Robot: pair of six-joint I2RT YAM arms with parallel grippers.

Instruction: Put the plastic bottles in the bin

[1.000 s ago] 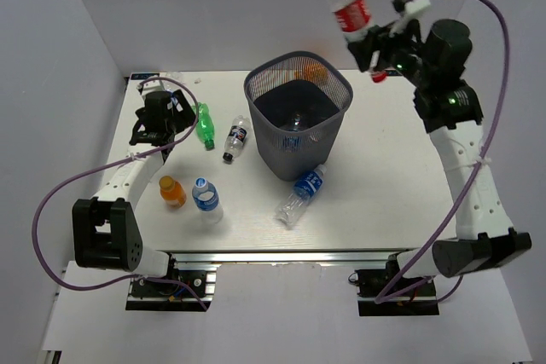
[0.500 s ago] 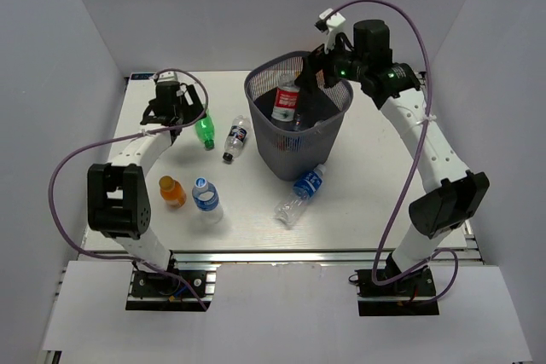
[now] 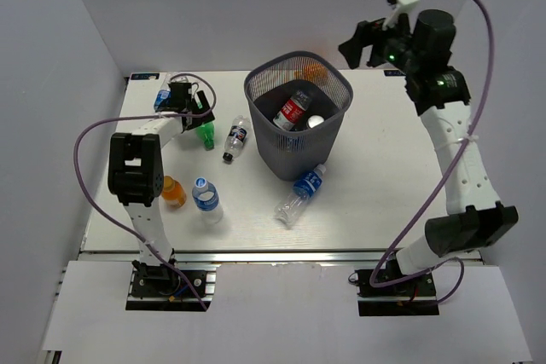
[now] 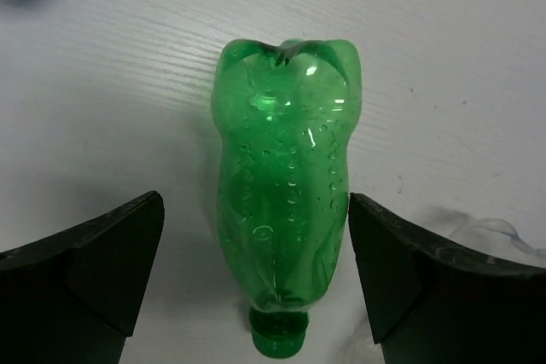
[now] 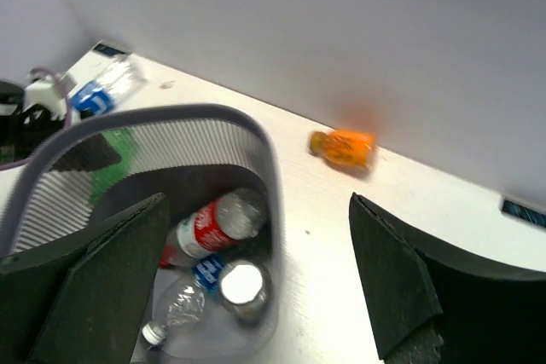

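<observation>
The dark mesh bin (image 3: 328,134) stands mid-table with a red-labelled bottle (image 3: 294,111) and a clear blue-labelled one (image 5: 183,287) inside. My right gripper (image 3: 358,47) is open and empty, high behind the bin's right rim (image 5: 213,112). My left gripper (image 3: 198,113) is open, low over the green bottle (image 4: 286,202), which lies on the table between the fingers (image 4: 401,270), cap toward the wrist. The green bottle also shows in the top view (image 3: 205,131). A squat orange bottle (image 5: 344,147) lies behind the bin.
Loose on the table: a dark-labelled bottle (image 3: 236,138), an orange bottle (image 3: 172,192), a blue-labelled bottle (image 3: 206,198), a crushed blue-labelled bottle (image 3: 301,192) in front of the bin, and one more (image 3: 162,95) at the far left. White walls close the back and sides.
The red-labelled bottle left my right gripper and now lies in the bin; that gripper rose back to the right, empty. My left gripper moved right onto the green bottle.
</observation>
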